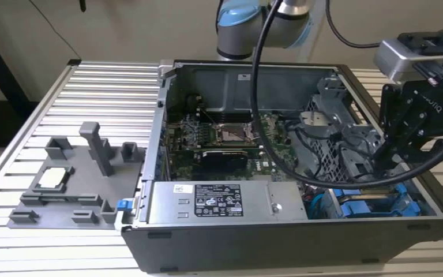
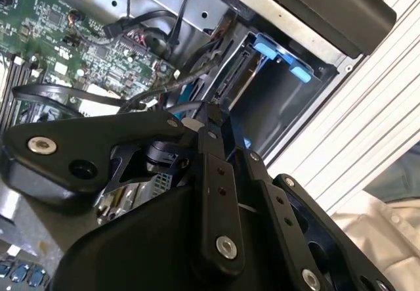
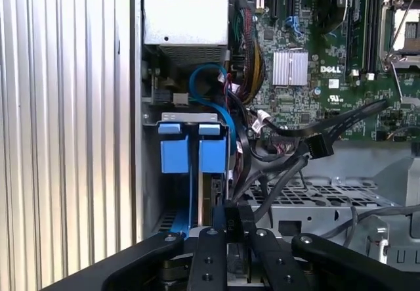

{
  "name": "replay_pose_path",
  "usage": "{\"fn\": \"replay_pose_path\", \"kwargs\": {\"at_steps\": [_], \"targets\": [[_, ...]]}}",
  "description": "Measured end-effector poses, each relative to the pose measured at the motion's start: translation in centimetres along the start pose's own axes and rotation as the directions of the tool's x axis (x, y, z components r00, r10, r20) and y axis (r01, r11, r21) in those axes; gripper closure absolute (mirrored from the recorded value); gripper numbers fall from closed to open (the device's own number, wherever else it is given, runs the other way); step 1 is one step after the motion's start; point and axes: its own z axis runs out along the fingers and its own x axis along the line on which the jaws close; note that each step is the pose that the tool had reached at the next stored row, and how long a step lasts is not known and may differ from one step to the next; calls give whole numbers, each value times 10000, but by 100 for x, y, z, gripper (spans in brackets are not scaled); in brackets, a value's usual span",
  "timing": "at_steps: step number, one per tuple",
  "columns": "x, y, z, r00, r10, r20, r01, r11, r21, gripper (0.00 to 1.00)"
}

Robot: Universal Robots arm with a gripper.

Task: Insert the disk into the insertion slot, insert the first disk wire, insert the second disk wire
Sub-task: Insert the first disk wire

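The disk [image 3: 212, 154], in its bright blue carrier, stands in the insertion slot [image 3: 186, 116] of the drive cage at the case's front corner. It also appears in the exterior view [image 1: 377, 206] and the second wrist view [image 2: 274, 49]. My black gripper [image 1: 380, 166] reaches down into the case just above that cage. In both wrist views its fingers [image 3: 227, 220] are nearly closed over the disk's rear edge, most likely on something, but I cannot see clearly what is pinched between them. A black wire with a connector [image 3: 319, 146] hangs loose beside the cage. A blue wire [image 3: 209, 86] loops above the carriers.
A grey labelled power-supply box [image 1: 220, 202] lies along the case's near wall, and the motherboard [image 1: 229, 135] sits behind it. The perforated cage wall [image 3: 315, 196] and a bundle of black cables [image 1: 314, 173] crowd the gripper. A grey fixture [image 1: 75, 179] stands on the ribbed table.
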Motion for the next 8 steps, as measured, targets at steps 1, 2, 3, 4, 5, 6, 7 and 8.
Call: {"fn": "replay_pose_path", "kwargs": {"at_steps": [1,2,3,4,5,6,7,8], "targets": [[5,-5,3,10000,0,1,0,10000,-56,81],[11,-9,6,10000,0,1,0,9999,-110,81],[19,-14,9,10000,0,2,0,9999,-161,81],[23,-17,13,10000,0,2,0,9998,-200,81],[24,-19,17,10000,-1,2,1,9997,-224,81],[26,-22,21,10000,-1,4,1,9997,-239,81],[30,-25,25,10000,-1,14,1,9997,-241,81],[35,-27,32,10000,0,23,0,9997,-241,81]]}}
